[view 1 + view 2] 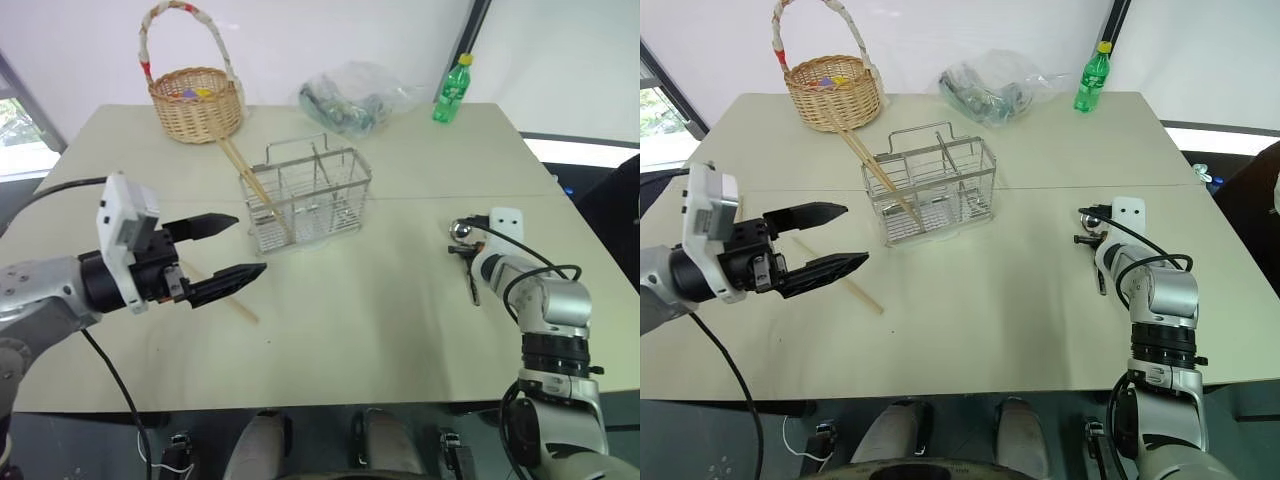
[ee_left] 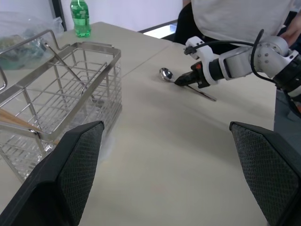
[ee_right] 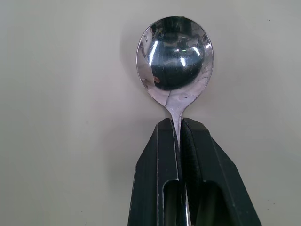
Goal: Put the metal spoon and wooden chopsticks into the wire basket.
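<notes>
Right wrist view: right tool (image 3: pixel 180 128) clamped on the neck of the small shiny silver metal spoon (image 3: pixel 175 59), round bowl just ahead of the 2 black fingers, thin handle running back between them. Bowl facing up, spoon apparently resting flat on the pale beige surface (image 1: pixel 400 300), not yet lifted. Grip placed close behind the bowl, probably so the long handle trails under the wrist and can be lowered end-first.

Left tool (image 1: pixel 228 250) spread wide and holding nothing, hovering above the surface. Just ahead of its fingertips: rectangular silver wire-grid basket (image 1: pixel 308 195) with 2 light-tan wooden chopsticks (image 1: pixel 248 178) already leaning inside, top ends pointing toward the round woven wicker basket (image 1: pixel 196 100) farther off. A 3rd light-tan wooden chopstick (image 1: pixel 235 303) lying flat on the surface just under the left tool, likely the reason for the open stance there.

Wire basket well apart from the right tool, off toward the left arm; a lift and a carry across needed for the spoon.
</notes>
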